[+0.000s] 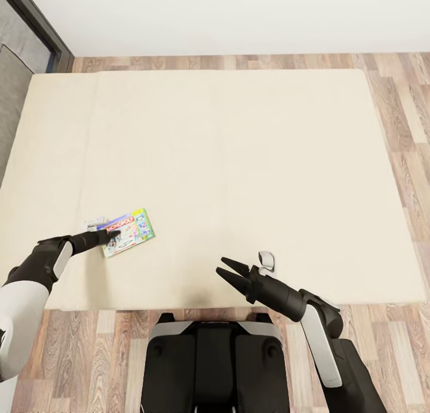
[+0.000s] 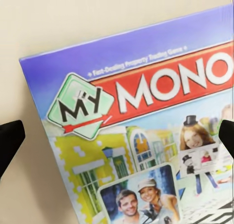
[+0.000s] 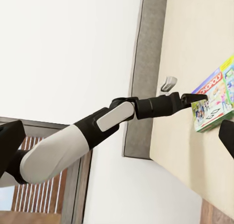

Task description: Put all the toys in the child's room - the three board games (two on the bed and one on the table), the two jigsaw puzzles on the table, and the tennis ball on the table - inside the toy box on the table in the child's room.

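Now left tool (image 1: 111,236) wide over board game (image 1: 130,231), right tool (image 1: 230,274) wide, empty.

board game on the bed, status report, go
Left gripper open, at the board game, not gripping. Right gripper open, empty, over the bed. Small grey camera on the right gripper.

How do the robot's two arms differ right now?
The left gripper reaches across the cream bed to the colourful Monopoly game box, its fingers spread over the box's left edge. The right gripper hovers open, away from the box. Both have black fingers.
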